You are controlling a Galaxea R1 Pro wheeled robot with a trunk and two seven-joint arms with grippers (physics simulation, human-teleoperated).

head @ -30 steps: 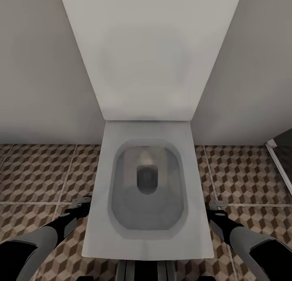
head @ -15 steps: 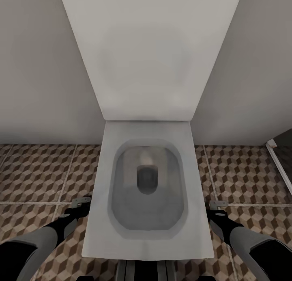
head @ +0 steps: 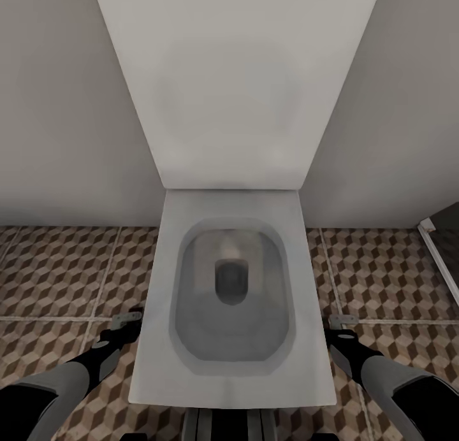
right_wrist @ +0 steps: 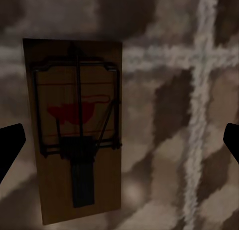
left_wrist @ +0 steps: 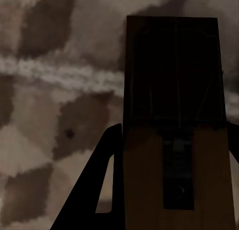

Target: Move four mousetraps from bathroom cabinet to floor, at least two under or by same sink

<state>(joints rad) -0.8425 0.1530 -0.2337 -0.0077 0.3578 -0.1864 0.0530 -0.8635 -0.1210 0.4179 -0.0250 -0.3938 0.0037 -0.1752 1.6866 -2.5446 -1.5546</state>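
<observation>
A brown wooden mousetrap (dark wire, red mark) lies on the bathroom floor between the right gripper's wide-spread fingers. The left gripper's fingers clamp another mousetrap.

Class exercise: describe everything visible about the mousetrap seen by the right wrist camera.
The flat rectangular brown wooden mousetrap carries a dark wire frame, a dark central bar and a red mark on its face. It appears to lie flat on the cube-patterned tiled bathroom floor, beside a pale grout line. The right gripper's jaws stand wide apart and touch nothing.
</observation>
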